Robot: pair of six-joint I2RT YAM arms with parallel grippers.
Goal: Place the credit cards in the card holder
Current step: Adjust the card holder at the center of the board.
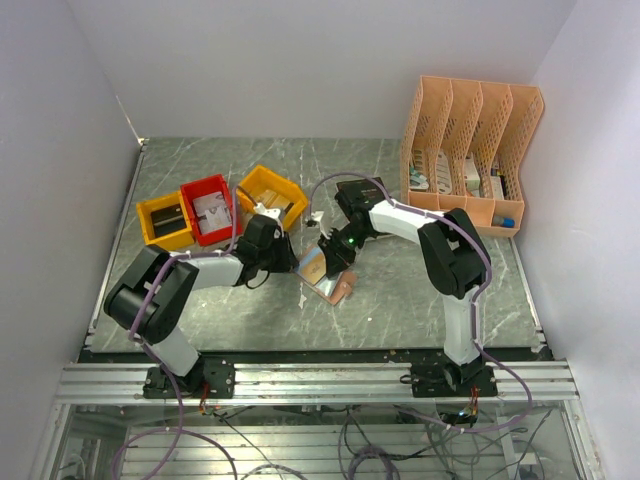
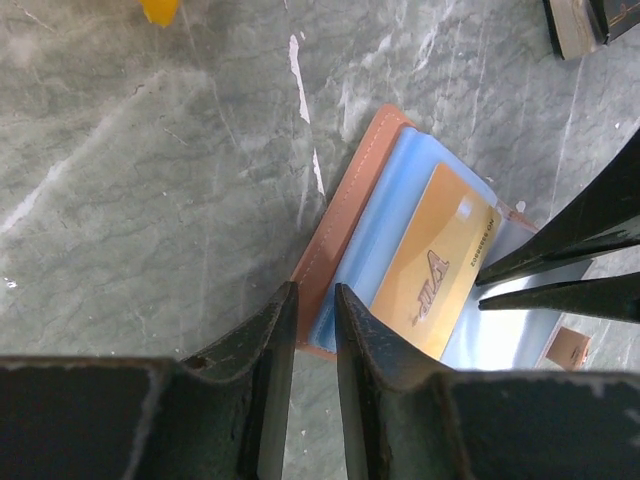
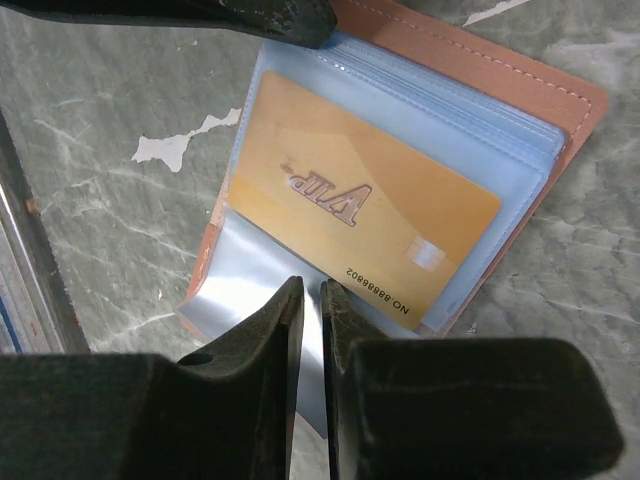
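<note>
Left hand [image 2: 315, 292] slightly apart on the open card holder [image 3: 520, 75] corner at overhead-view centre, right hand [image 3: 310, 290] nearly together at the orange-gold card [image 3: 350, 200] edge: a hard push may skid the holder across the bench [image 2: 150, 200] or buckle its clear sleeve [image 3: 250, 270].

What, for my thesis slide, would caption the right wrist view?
Right gripper, jaws slightly apart over a clear sleeve of the open card holder, beside the gold credit card lying on its sleeves.

Table [image 1: 200, 310]: grey-green marbled top, white scuffs.
Centre: card holder [image 1: 341, 289], lying open.
10 o'clock: yellow bin [image 1: 165, 222], red bin [image 1: 208, 208], second yellow bin [image 1: 272, 190], side by side.
12 o'clock: black book [image 1: 352, 190].
2 o'clock: peach file rack [image 1: 470, 150], upright.
</note>
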